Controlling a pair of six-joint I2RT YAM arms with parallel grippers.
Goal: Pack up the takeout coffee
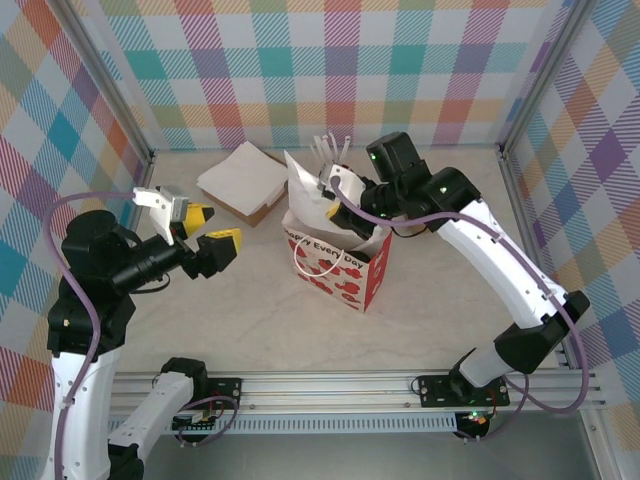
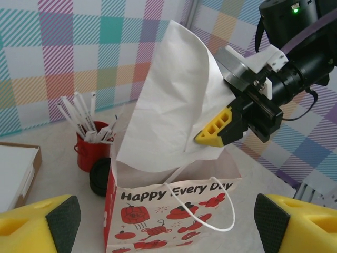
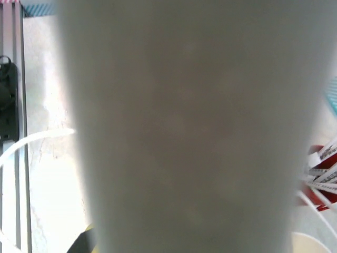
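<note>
From above, a red-and-white paper bag [image 1: 345, 265] is standing upright near the middle of the tabletop [image 1: 250, 330], between the two arms. The right pincer [image 1: 335, 190] is reaching over its far rim, clamped on a white paper sheet [image 1: 305, 185] rising out of the bag's mouth. The left pincer [image 1: 210, 228] is hovering left of the bag, fingers wide apart.

The left wrist view is adding the bag's lettering, "Happy Every Day", and a red cup of white sticks [image 2: 89, 150] standing behind the bag, just beside a black disc [image 2: 100, 178].

The right wrist view is showing the sheet as a close pale blur.

The bag's inside is hidden, so I cannot tell where the coffee cups are.
</note>
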